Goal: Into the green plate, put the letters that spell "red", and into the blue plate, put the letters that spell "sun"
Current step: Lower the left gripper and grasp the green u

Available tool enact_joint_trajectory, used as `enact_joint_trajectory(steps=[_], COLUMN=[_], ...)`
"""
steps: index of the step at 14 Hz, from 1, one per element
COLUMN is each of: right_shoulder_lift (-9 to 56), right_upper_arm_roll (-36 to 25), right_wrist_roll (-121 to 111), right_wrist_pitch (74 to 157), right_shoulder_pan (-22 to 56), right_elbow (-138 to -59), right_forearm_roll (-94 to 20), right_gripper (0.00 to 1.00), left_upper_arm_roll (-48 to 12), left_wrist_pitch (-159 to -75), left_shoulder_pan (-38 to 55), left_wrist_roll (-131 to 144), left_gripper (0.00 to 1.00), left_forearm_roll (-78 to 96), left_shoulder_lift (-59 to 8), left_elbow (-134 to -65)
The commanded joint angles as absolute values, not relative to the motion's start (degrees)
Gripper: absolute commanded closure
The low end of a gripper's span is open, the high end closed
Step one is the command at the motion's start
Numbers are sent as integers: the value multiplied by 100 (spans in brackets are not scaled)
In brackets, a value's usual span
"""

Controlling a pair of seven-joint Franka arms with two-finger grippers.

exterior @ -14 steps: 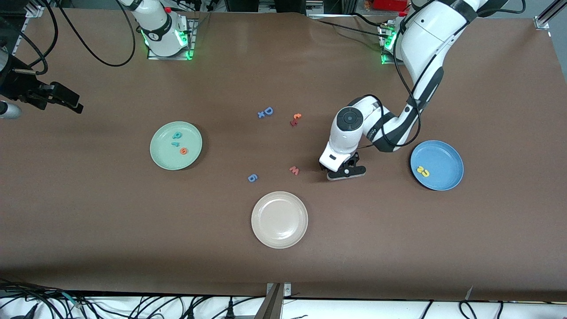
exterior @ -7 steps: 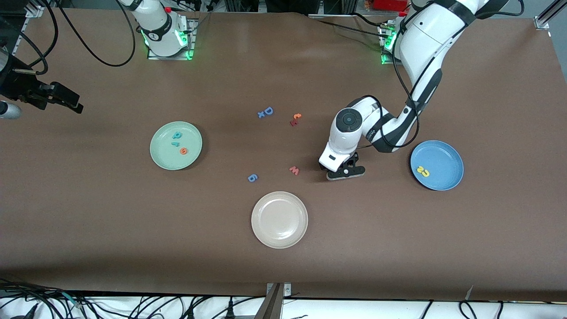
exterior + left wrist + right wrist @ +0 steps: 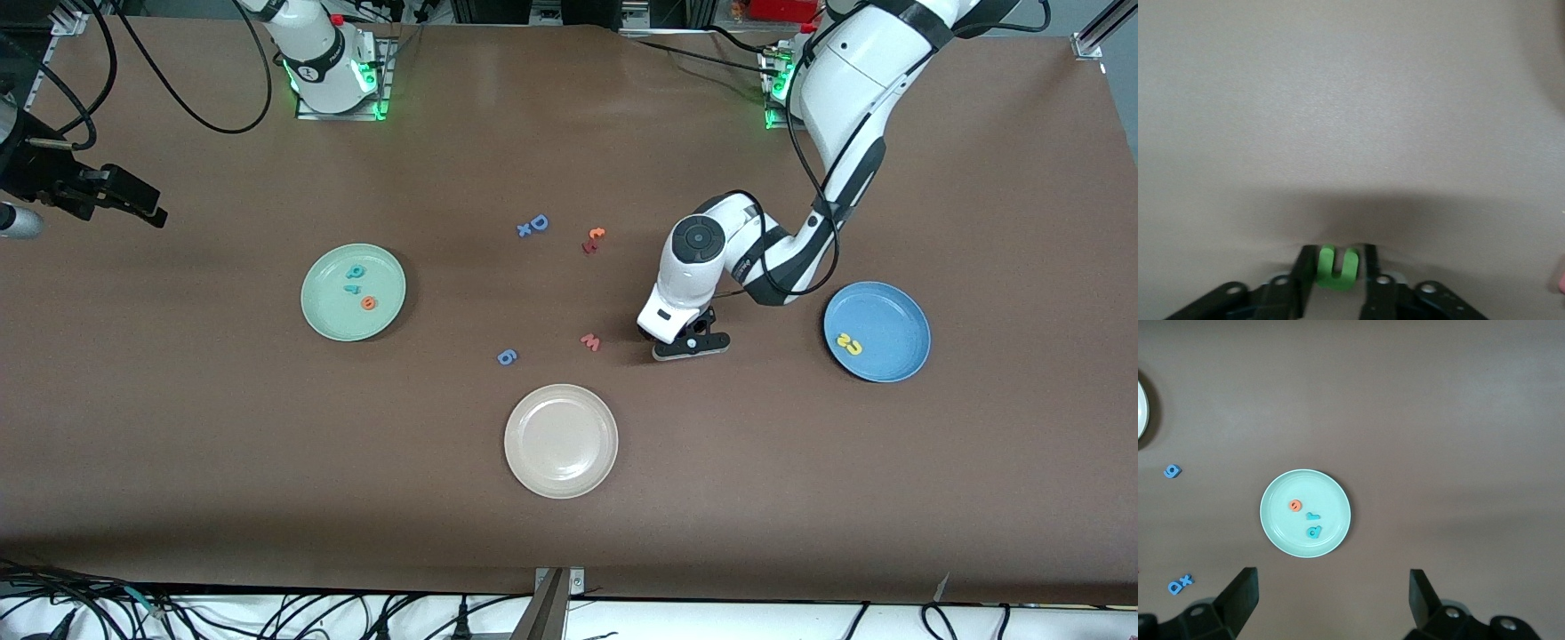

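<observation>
Clamping green n (image 3: 1336, 269) (on the table), left gripper (image 3: 683, 345) jaws closing, right gripper (image 3: 1331, 600) jaws wide, empty.

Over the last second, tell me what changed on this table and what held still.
The left gripper, low between the w and the blue plate, has been closing its jaws around the green n; its arm edged slightly toward the w. Unchanged: r, e, d in the green plate, s and u in the blue plate, the cream plate, and the right gripper waiting open, high over the green plate.
</observation>
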State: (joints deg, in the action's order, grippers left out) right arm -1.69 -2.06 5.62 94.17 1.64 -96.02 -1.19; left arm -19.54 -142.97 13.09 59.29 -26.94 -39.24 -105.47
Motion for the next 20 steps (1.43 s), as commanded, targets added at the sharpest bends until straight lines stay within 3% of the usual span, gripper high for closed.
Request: enact_joint_trajectory(steps=[1, 6, 15, 20], right_shoulder_lift=[-123, -114, -114, -114], right_upper_arm_roll=[-202, -211, -211, -211], right_wrist_roll=[519, 527, 527, 519], right_wrist_pitch=[9308, 9308, 9308, 9308], right_shoulder_pan=[167, 158, 158, 158], right_elbow=[-9475, -9475, -9475, -9475], right_forearm_roll=[-62, -62, -70, -70], right_gripper=[0, 0, 0, 0], left_upper_arm_roll=[-1890, -1872, -1424, -976], left_wrist_pitch=[-14238, -14212, -14212, -14194], left_shoulder_pan=[1380, 1345, 651, 414], left_wrist_roll=[6003, 5785, 3106, 647], left_gripper=[76, 83, 81, 79], left_forearm_roll=[-2900, -2909, -2708, -1347], left_shoulder_lift=[-4043, -3991, -3340, -3077], left_elbow=[-10521, -10521, -10661, -10740])
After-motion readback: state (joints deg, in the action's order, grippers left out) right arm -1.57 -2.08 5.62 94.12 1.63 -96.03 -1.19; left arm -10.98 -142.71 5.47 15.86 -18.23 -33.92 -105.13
